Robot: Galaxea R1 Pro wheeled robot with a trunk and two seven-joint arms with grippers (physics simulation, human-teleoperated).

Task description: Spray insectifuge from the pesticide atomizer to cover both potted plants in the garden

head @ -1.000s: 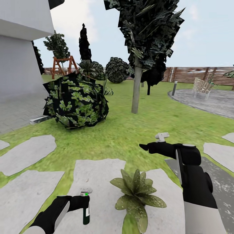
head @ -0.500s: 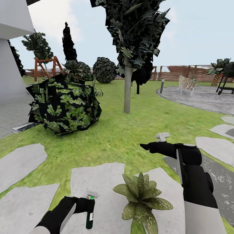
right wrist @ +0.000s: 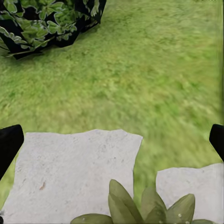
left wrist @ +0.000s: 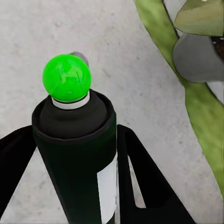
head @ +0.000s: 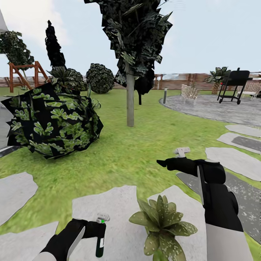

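Observation:
My left gripper (head: 97, 230) is shut on the pesticide atomizer (head: 99, 242), a slim black bottle held upright over a pale stepping stone (head: 108, 203). In the left wrist view the atomizer (left wrist: 74, 154) has a bright green ball on top and sits between both black fingers (left wrist: 140, 186). One potted plant (head: 163, 224), a rosette of speckled green leaves, stands just right of the bottle; its grey pot (left wrist: 200, 58) is close by. The second potted plant is out of view. My right gripper (head: 163, 164) hovers open above and behind the plant, whose leaves (right wrist: 140, 207) lie below it.
A big dark round bush (head: 54, 123) fills the lawn at left. A tree trunk (head: 130, 101) stands mid-lawn. Far right lie the gravel patio (head: 217, 108), a bollard lamp (head: 165, 96), a black grill (head: 233, 85) and more stepping stones (head: 235, 159). A brown fence (head: 174, 81) closes the back.
The camera has turned right, so bush, tree and stones slide left and the grill comes into view. Both arms keep their pose, and the left gripper still holds the atomizer.

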